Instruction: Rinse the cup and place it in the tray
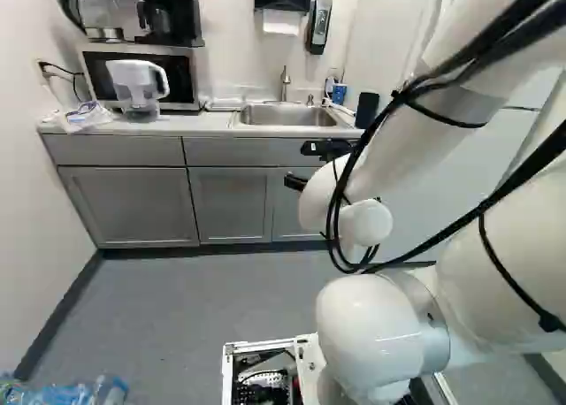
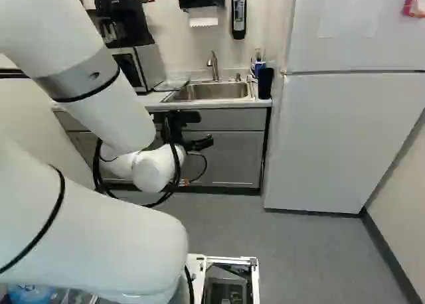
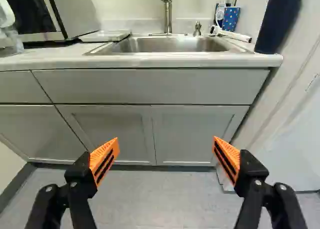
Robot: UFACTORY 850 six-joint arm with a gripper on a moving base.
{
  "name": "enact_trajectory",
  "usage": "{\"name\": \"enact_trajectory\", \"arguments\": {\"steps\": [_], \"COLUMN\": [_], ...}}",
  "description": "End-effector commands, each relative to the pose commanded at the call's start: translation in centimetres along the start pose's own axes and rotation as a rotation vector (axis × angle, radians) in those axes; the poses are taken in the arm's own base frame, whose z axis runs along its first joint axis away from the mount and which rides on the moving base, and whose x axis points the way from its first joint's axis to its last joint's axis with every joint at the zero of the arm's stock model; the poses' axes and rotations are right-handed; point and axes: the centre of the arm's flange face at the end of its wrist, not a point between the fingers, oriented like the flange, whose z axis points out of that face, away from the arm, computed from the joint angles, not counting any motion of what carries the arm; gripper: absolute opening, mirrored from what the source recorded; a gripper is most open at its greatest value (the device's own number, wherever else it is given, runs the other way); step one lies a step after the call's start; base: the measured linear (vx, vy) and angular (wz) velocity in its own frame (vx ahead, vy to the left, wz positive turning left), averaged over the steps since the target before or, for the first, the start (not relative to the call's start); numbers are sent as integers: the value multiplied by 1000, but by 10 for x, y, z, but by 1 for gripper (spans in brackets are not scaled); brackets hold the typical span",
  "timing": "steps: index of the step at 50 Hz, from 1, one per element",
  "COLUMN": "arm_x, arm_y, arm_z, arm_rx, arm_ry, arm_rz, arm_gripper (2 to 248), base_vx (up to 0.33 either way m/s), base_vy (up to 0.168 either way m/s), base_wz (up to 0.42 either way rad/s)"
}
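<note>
We had the tall dark-blue cylindrical cup upright on the white surface, between steel sink and white fridge. Probably light, stiff, slippery once wet; we'd grip mid-wall. We saw the flat whitish tray left of the sink. Our black orange-padded claw stood wide open, empty, low before the grey cabinets, white arm bent.

Near, the white arm ends in a black gripper with orange pads striped black, above a blue-grey floor. Far, grey cabinets carry a whitish countertop with a silver sink, an off-white tray left, and, right, a plain navy cup and a brighter blue, pale-dotted cup. The fridge at right is white.
</note>
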Motion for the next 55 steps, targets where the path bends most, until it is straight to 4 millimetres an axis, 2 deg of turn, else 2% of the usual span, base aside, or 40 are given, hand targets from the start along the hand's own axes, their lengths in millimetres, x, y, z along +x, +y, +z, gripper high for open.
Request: {"name": "enact_trajectory", "arguments": {"steps": [14, 55], "arm_x": [6, 60], "arm_y": [0, 0], "arm_z": [4, 34], "arm_rx": [0, 0], "arm_ry": [9, 98], "arm_rz": [0, 0], "arm_gripper": [247, 247], "base_vx": [0, 0], "base_vy": [0, 0], "base_wz": [0, 0]}}
